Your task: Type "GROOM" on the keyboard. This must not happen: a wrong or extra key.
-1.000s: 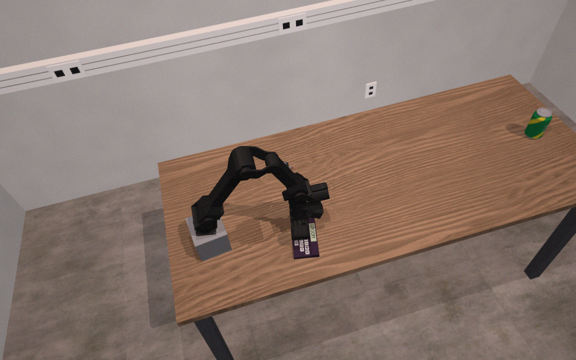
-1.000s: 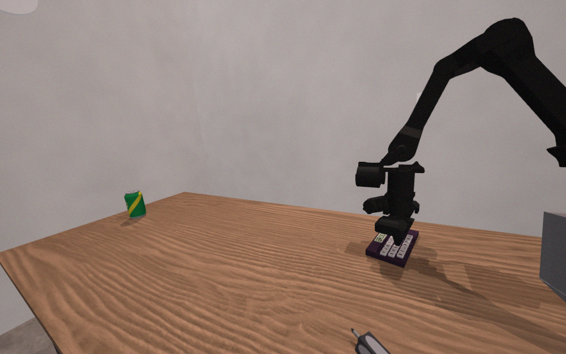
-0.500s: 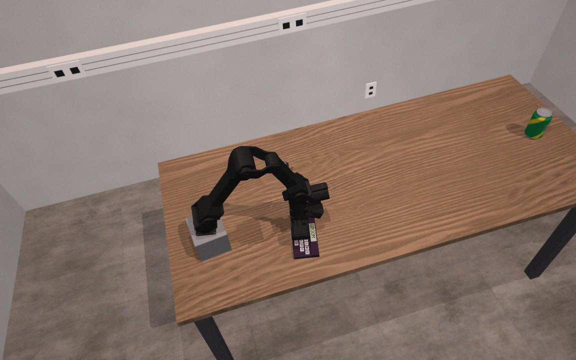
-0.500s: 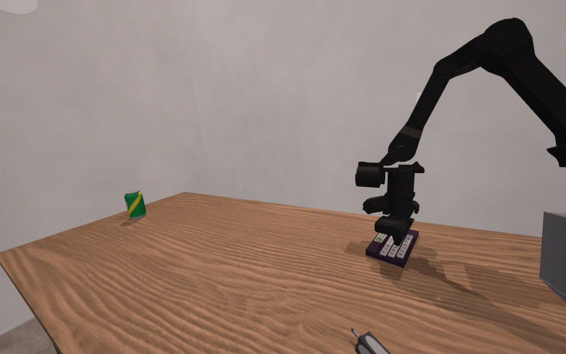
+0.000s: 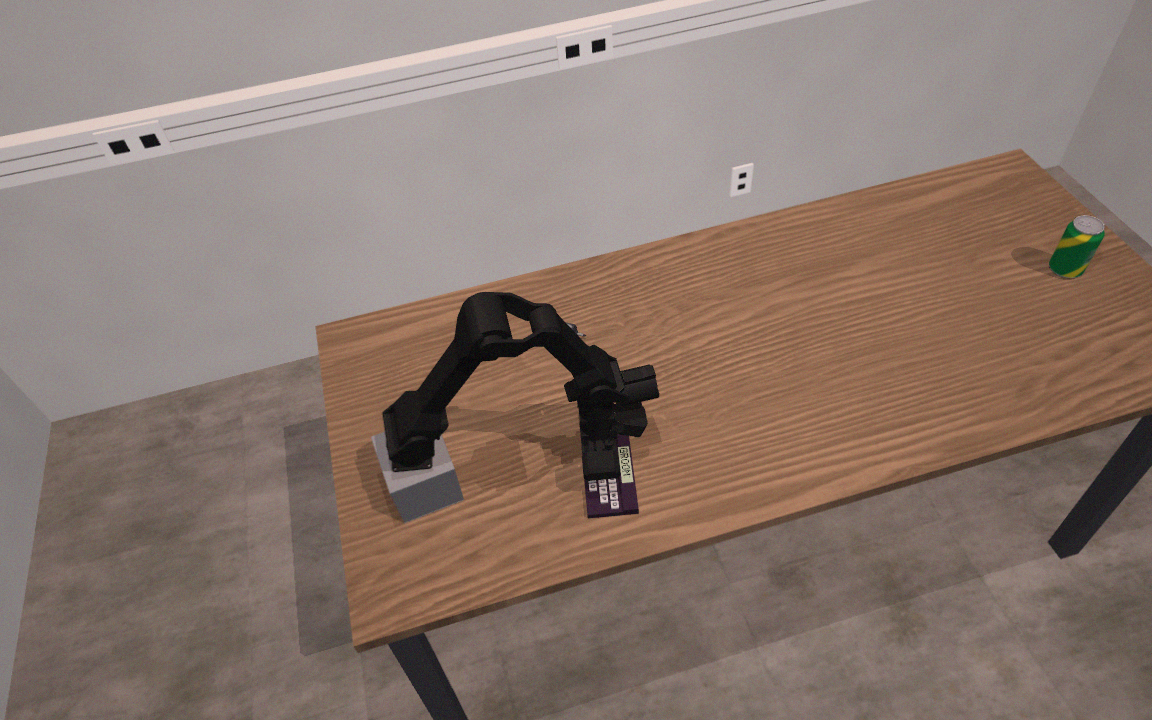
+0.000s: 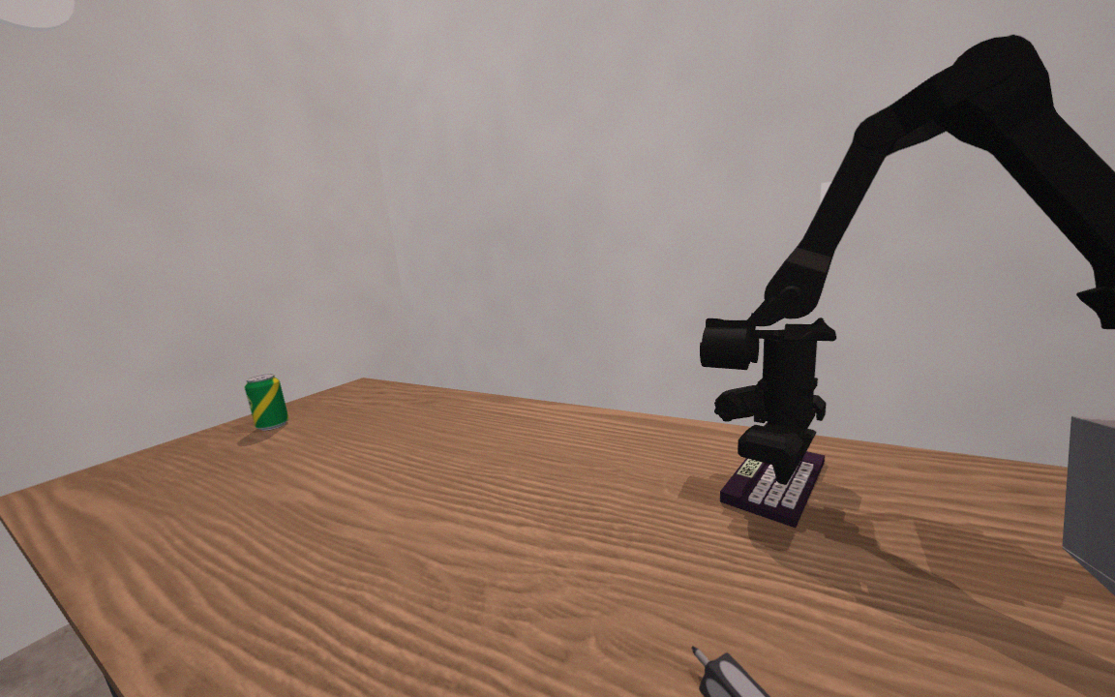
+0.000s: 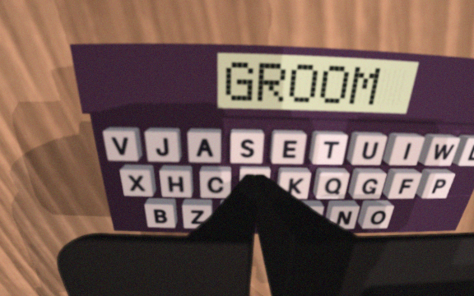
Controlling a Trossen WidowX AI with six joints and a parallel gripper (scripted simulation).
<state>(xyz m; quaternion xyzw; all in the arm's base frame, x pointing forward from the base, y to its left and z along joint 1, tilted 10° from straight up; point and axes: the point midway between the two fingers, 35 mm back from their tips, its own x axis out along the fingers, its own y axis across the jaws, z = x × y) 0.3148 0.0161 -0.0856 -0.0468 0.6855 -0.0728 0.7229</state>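
A: Wrist view: screen (image 7: pixel 317 83) reads GROOM. Gripper (image 7: pixel 256 181) pinched together, empty, tips over the middle key row.

B: Keyboard (image 5: pixel 613 492) flat on the table (image 5: pixel 831 358), near the arm's base block (image 5: pixel 423 490).

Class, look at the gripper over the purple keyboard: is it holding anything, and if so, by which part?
Nothing is held. The gripper is shut on itself, its joined fingertips pointing down at the keyboard.

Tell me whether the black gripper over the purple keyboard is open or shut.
Shut, holding nothing: the black gripper shows its fingers pressed together into one point over the purple keyboard.
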